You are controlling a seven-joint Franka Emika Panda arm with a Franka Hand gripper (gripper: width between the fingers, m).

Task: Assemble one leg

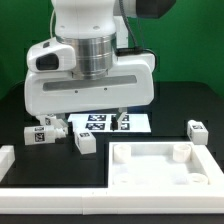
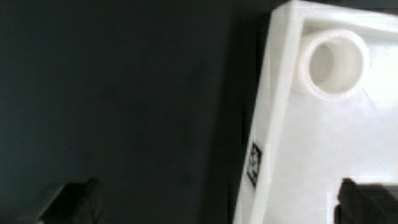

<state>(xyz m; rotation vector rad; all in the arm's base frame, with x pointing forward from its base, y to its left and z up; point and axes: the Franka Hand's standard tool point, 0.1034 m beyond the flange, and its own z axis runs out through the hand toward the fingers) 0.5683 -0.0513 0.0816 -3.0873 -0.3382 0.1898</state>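
Above the black worktop (image 1: 170, 127), the gripper (image 1: 93, 124) hangs spread and empty, with the tabletop (image 1: 160, 166) at its four o'clock and a leg (image 1: 83, 141) at seven o'clock.

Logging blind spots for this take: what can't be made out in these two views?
- Marker board: exterior view, partly hidden behind the tool.
- Tabletop: all four sockets show in the exterior view; the wrist view shows only one socket corner.
- Legs: exterior view, tags too small to read.
- Tool's fingertips: wrist view, dark, blurred, cut by the picture's edge.
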